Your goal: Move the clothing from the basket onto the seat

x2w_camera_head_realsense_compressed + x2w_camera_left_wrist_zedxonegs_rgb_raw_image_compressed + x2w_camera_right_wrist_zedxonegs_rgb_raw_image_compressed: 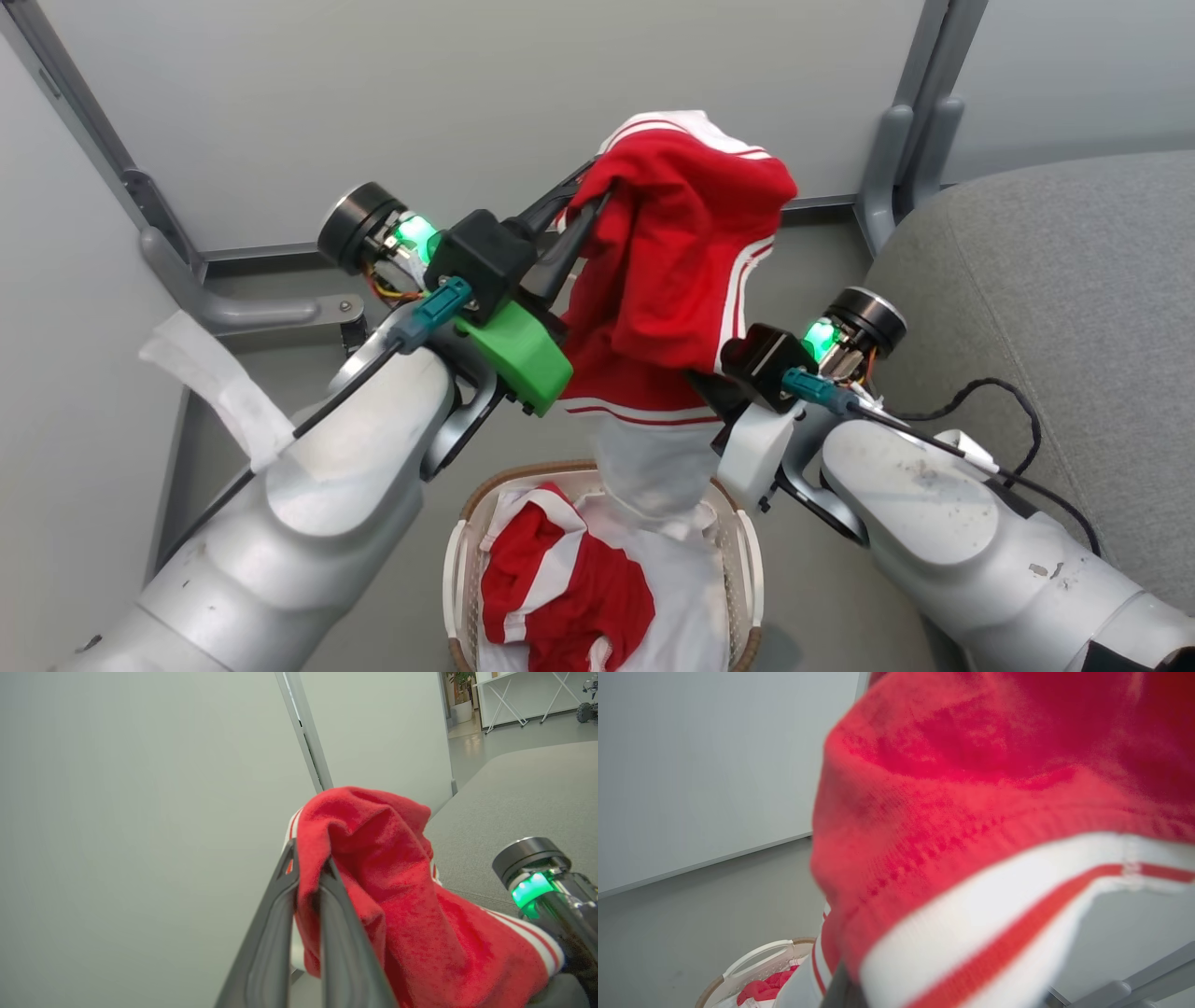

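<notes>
High above the basket (457,569), the left gripper (586,198) holds one piece of the clothing, the raised garment (672,261). Its jaws pinch a bunched red fold near the top, so the rest drapes free and a white lower panel trails down to the basket's mouth. Gripping at the top edge seems meant to draw the whole length clear of the rim before it is swung across.

Lower on the same cloth sits the right gripper (709,381). Its jaws are pressed together, probably on the striped hem to steady and spread the load, but the fabric hides the tips and I cannot tell what they grip.

A second garment (560,588) lies crumpled in the basket on the white liner cloth (695,607), untouched. Off to the robot's right is the seat (1046,280) — nothing red rests on it, so the carry across is not yet done.
</notes>
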### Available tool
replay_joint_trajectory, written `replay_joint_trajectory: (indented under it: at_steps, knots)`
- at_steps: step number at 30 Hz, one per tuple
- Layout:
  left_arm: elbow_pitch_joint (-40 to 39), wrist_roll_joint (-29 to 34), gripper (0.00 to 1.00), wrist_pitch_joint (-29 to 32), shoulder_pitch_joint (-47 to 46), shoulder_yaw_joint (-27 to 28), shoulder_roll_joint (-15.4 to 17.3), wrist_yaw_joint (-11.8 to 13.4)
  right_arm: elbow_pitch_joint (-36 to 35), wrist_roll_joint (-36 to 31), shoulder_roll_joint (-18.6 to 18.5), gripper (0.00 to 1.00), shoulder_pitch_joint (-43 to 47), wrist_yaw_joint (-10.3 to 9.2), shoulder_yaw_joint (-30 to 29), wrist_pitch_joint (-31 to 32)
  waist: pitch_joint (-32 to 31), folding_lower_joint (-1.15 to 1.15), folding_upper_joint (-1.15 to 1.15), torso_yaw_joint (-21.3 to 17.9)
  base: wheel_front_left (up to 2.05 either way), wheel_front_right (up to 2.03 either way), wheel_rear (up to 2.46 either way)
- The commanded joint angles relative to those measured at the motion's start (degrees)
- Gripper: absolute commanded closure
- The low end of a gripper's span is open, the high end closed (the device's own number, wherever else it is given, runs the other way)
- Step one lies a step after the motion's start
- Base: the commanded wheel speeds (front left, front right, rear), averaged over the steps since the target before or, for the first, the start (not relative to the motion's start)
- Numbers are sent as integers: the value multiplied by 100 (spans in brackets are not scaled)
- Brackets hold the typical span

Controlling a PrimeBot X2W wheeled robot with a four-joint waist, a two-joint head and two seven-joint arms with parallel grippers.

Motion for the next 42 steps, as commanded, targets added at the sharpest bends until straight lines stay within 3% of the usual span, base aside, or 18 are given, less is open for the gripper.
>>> replay_joint_trajectory:
  at_steps: [1, 2, 4, 5, 6, 7, 8, 17, 30, 42]
  knots:
    - [47, -45, 100, -35, 145, 65, 77, 59, -159, -11, -48, 100, -7, -8, -96, -28, 16, 0, 0, -15, 0, 0, 0]
    - [83, -79, 91, -44, 210, 85, 97, 89, -274, -45, -75, 100, 26, -8, -167, -28, 27, 0, 0, -26, 0, 0, 0]
    - [128, -148, 58, -73, 337, 130, 140, 136, -488, -108, -129, 100, 82, -8, -290, -28, 44, 0, 0, -50, 0, 0, 0]
    - [148, -182, 52, -93, 395, 160, 156, 157, -581, -143, -156, 100, 98, -8, -347, -29, 51, 0, 0, -63, 0, 0, 0]
    - [167, -226, 34, -116, 464, 205, 171, 185, -690, -190, -174, 100, 119, -8, -415, -28, 59, 0, 0, -78, 0, 0, 0]
    - [177, -241, 4, -133, 518, 239, 179, 223, -782, -219, -179, 100, 141, -8, -476, -29, 65, 0, 0, -91, 0, 0, 0]
    - [195, -270, 0, -151, 595, 280, 178, 257, -879, -257, -190, 100, 167, -8, -538, -29, 73, 0, 0, -105, 0, 0, 0]
    - [131, -448, 0, -228, 1258, 610, 52, 412, -1306, -505, -321, 100, 261, -8, -904, -28, 155, 0, 0, -182, 0, 0, 0]
    - [-261, -111, 0, -222, 2123, 831, -81, 261, -1529, -785, -576, 100, 491, -8, -1575, -28, 376, 0, 0, -412, 0, 0, 0]
    - [-453, 291, 0, -222, 2324, 1025, -295, 167, -1757, -1040, -771, 100, 880, -8, -2326, -29, 700, 0, 0, -1324, 0, 0, 0]
